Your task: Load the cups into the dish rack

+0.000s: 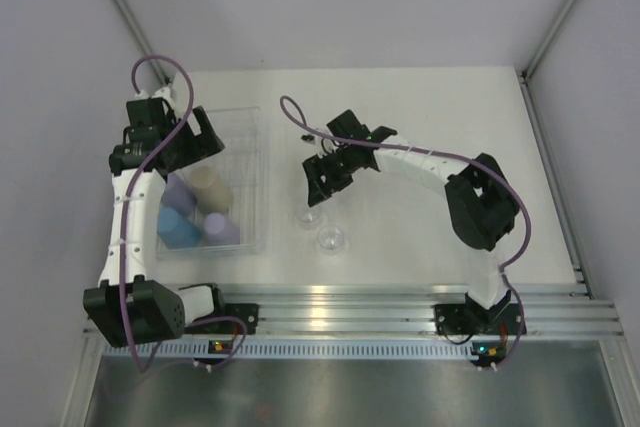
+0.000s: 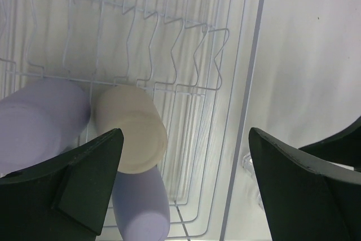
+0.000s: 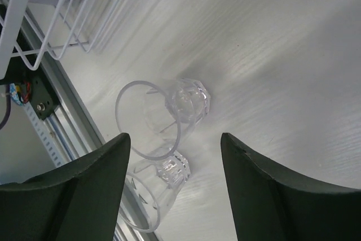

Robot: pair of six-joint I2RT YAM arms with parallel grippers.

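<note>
The white dish rack [image 1: 255, 162] lies at the left of the table. It holds two lavender cups [image 1: 178, 190] [image 1: 222, 230], a beige cup [image 1: 211, 187] and a blue cup [image 1: 178, 230]. Two clear cups [image 1: 308, 215] [image 1: 331, 239] stand on the table just right of the rack. My left gripper [image 1: 208, 142] hovers open and empty over the rack, above the beige cup [image 2: 132, 134] and the lavender cups [image 2: 39, 122] [image 2: 141, 207]. My right gripper [image 1: 318, 182] is open and empty just above the two clear cups [image 3: 163, 114] [image 3: 158, 190]. A third clear cup is partly visible in the rack.
The rack's wire slats [image 2: 186, 43] and rim [image 2: 254, 55] show in the left wrist view, and its corner [image 3: 51, 26] in the right wrist view. The metal rail [image 1: 350, 297] runs along the table's near edge. Walls enclose the back and both sides.
</note>
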